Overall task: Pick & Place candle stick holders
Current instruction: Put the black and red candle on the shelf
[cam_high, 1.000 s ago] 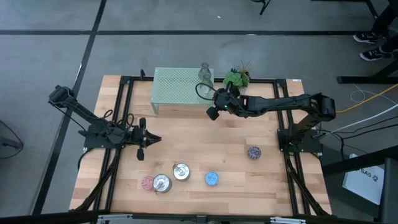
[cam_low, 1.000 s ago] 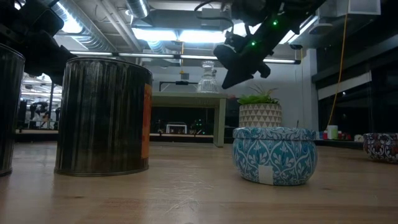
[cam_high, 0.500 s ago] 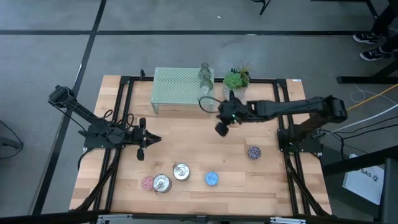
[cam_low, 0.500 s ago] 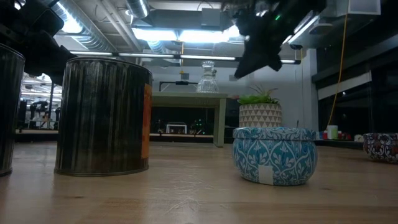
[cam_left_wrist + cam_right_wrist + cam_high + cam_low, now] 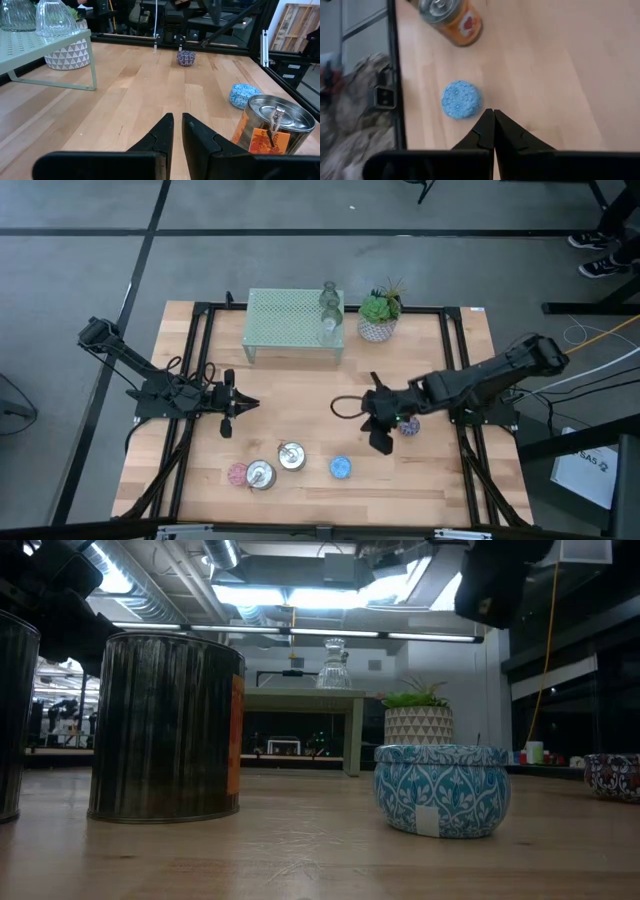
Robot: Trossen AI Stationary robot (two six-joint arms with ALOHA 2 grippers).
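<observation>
Near the table's front edge stand a pink holder (image 5: 237,474), two silver tin holders (image 5: 261,474) (image 5: 291,456) and a blue holder (image 5: 341,467) (image 5: 462,100). A purple holder (image 5: 408,425) sits farther right. Two clear glass holders (image 5: 329,298) (image 5: 328,330) stand on the mint mesh stand (image 5: 285,320). My right gripper (image 5: 383,442) (image 5: 493,117) hangs shut and tipped down above the table, between the blue and purple holders, holding nothing. My left gripper (image 5: 240,404) (image 5: 177,122) waits at mid-left, its fingers close together with nothing between them.
A green plant in a white pot (image 5: 378,308) stands right of the mint stand at the far edge. Black frame rails (image 5: 200,360) run along both sides of the table. Bare wood lies in the middle of the table (image 5: 300,400).
My right gripper has swung from beside the mint stand at the far edge toward the near edge and the right, pointing steeply down. It stays shut throughout. The holders have kept their places.
</observation>
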